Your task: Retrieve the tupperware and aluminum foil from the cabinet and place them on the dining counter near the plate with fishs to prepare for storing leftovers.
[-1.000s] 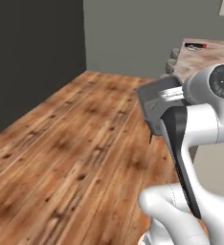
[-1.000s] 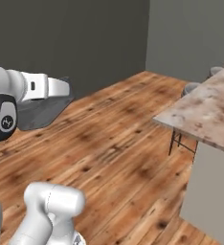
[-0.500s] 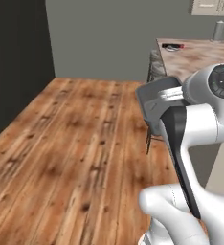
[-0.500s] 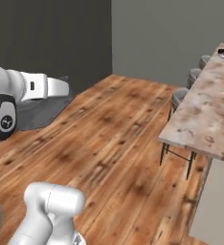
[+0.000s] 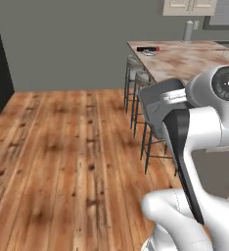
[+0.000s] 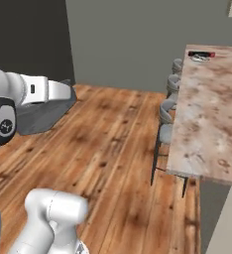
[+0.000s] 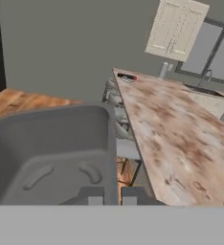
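The tupperware (image 7: 51, 153) is a dark grey tub, and my gripper (image 7: 111, 194) is shut on its wall, with one fingertip on each side. It hangs in the air beside the arm, over the wooden floor, in the left base view (image 5: 158, 100) and in the right base view (image 6: 41, 116). The dining counter (image 6: 207, 114) of brown-and-white stone runs away on the right. At its far end lies the aluminum foil (image 6: 201, 53), a black box with a red end, next to the plate with fishs (image 6: 201, 58). The cream cabinet (image 7: 176, 28) hangs on the far wall.
Grey-seated stools (image 5: 136, 73) stand in a row under the counter's edge (image 5: 185, 59). A wide wooden floor (image 5: 62, 147) spreads to the left, up to a grey wall. A grey cylinder (image 5: 188, 30) stands at the counter's far end.
The whole picture has swung, so the base has moved: the dining counter and stools have come further into view. The tupperware stays in the shut gripper.
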